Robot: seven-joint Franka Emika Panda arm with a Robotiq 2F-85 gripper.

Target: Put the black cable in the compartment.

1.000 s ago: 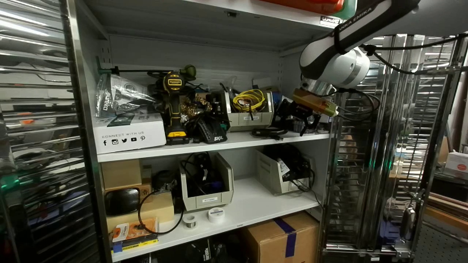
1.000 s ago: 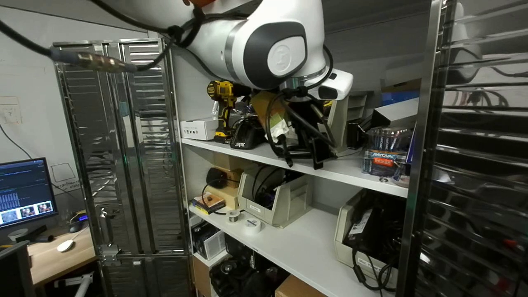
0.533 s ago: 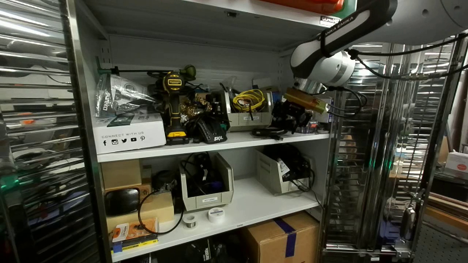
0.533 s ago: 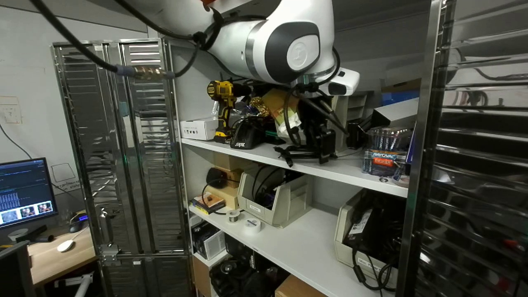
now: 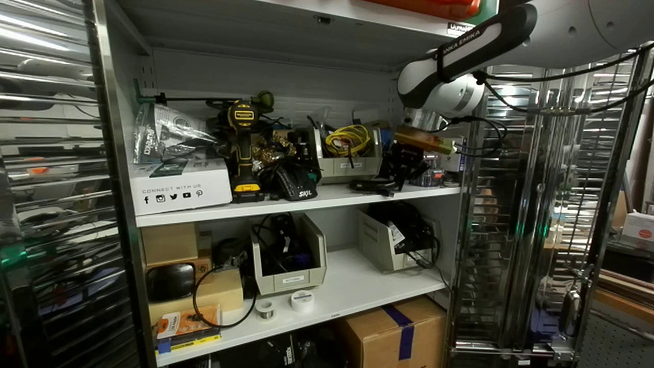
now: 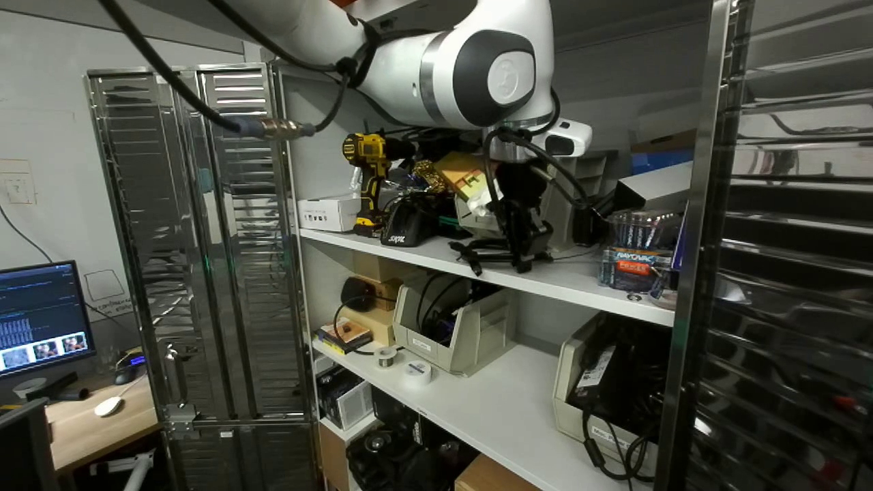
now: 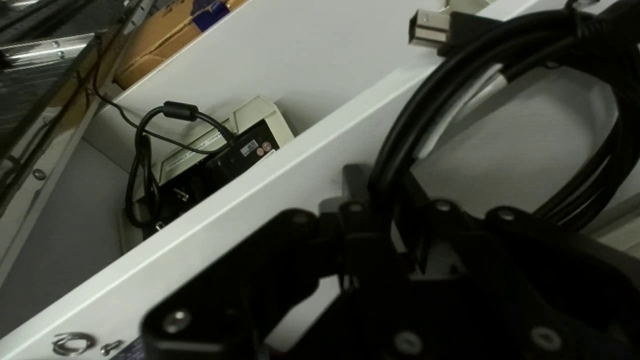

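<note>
The black cable, a coiled bundle with a silver square plug at one end, lies on the upper shelf near its front edge. In an exterior view the black cable is a flat dark bundle beside my gripper. Seen from the wrist, my gripper is shut on one side of the loop, the strands passing between its fingertips; the rest of the coil stretches off to the upper right. The compartment looks to be one of the grey bins; the cable rests outside them.
Behind the cable stands a bin with a yellow coiled cable. A drill and a black charger are farther along. A battery pack sits near the gripper. Below, another shelf carries bins and rolls.
In an exterior view the gripper has moved left and reached the black cable. Its fingers have gone from spread to shut on the loop. The cable stays about where it was.
</note>
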